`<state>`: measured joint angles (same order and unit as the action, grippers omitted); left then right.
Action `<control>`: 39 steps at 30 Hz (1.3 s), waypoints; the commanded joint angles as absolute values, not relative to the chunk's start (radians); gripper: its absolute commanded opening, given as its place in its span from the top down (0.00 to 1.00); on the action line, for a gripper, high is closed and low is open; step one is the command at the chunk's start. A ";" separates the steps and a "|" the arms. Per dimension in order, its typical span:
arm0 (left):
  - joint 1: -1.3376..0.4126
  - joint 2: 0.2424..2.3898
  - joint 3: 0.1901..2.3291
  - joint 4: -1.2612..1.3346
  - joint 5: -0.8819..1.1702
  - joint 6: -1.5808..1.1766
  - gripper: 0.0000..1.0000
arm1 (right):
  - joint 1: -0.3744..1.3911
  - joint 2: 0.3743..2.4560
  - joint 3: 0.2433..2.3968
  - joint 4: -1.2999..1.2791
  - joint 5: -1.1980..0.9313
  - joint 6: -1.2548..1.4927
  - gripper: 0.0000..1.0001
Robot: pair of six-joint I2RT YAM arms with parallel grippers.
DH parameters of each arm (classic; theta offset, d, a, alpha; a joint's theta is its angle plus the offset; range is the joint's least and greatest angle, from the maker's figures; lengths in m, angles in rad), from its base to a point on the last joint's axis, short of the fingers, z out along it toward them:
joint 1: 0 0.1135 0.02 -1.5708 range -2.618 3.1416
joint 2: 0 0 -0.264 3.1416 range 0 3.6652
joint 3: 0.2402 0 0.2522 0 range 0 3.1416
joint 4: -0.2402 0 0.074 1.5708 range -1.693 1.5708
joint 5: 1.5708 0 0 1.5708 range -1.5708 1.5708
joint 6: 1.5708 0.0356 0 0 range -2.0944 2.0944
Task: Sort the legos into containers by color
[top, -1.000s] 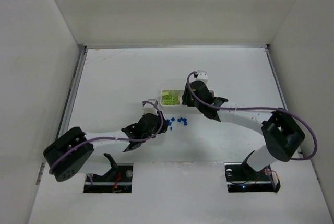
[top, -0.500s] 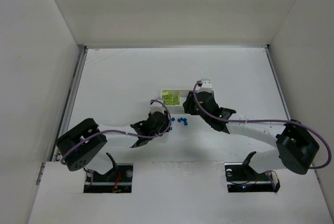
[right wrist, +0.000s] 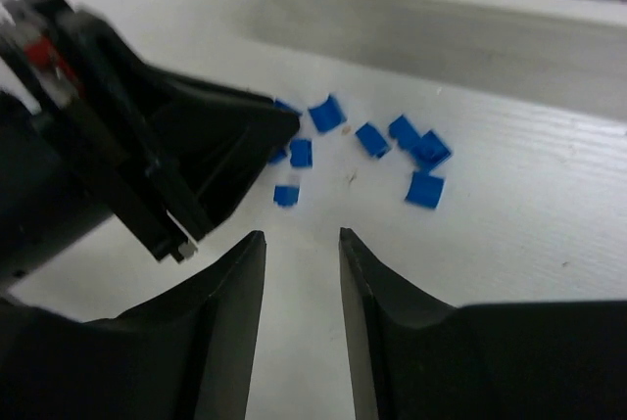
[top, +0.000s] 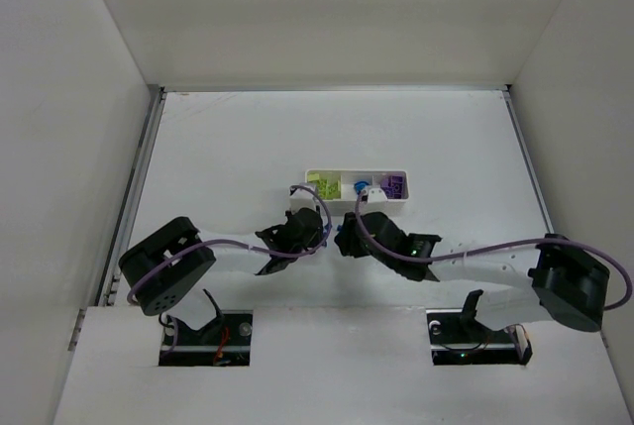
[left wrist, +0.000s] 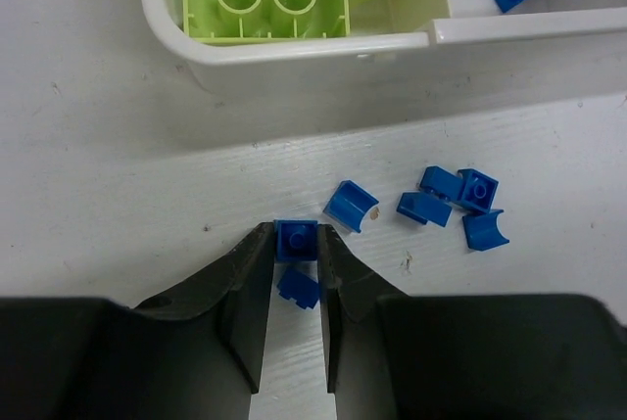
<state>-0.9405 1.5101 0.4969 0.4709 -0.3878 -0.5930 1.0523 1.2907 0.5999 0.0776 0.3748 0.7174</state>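
Observation:
The white tray (top: pixel 342 201) holds yellow-green legos (top: pixel 319 185) on the left, a blue lego (top: pixel 361 188) in the middle and purple legos (top: pixel 394 185) on the right. Several loose blue legos (left wrist: pixel 424 208) lie on the table just near of the tray (left wrist: pixel 294 53). My left gripper (left wrist: pixel 296 242) is shut on one blue lego (left wrist: pixel 296 238) at its fingertips. A second blue lego (left wrist: pixel 298 288) lies on the table between its fingers. My right gripper (right wrist: pixel 302 236) is open and empty, just near of the blue legos (right wrist: pixel 425 189) and right of the left gripper (right wrist: pixel 157 161).
The two grippers (top: pixel 315 230) (top: pixel 342 238) are close together in front of the tray in the top view. White walls enclose the table on the left, back and right. The tray's near wall (right wrist: pixel 441 9) runs across the top of the right wrist view.
My right arm has come back from over the tray to the loose blue legos, uncovering the tray. My left gripper has moved right to the blue legos.

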 commanded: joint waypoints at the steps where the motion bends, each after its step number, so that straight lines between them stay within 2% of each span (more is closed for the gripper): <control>1: -0.935 1.511 0.519 0.453 -0.416 -0.580 0.81 | 1.110 1.344 0.615 0.101 0.393 0.744 0.53; 3: -0.935 1.496 0.514 0.453 -0.417 -0.581 0.83 | 1.134 1.382 0.636 0.101 0.403 0.746 0.47; 10: -0.923 1.413 0.476 0.451 -0.439 -0.589 0.87 | 1.160 1.508 0.725 0.104 0.436 0.733 0.46; 16: -0.869 1.261 0.420 0.427 -0.431 -0.629 0.87 | 1.160 1.591 0.773 0.098 0.468 0.723 0.57; 28: -0.814 0.948 0.385 0.356 -0.420 -0.666 0.87 | 1.157 1.701 0.888 -0.017 0.546 0.727 0.69; 34: -0.805 0.945 0.416 0.365 -0.387 -0.672 0.86 | 1.157 1.700 0.900 -0.044 0.569 0.739 0.83; 39: -0.812 1.012 0.475 0.411 -0.348 -0.673 0.86 | 1.157 1.573 0.829 -0.045 0.612 0.749 0.84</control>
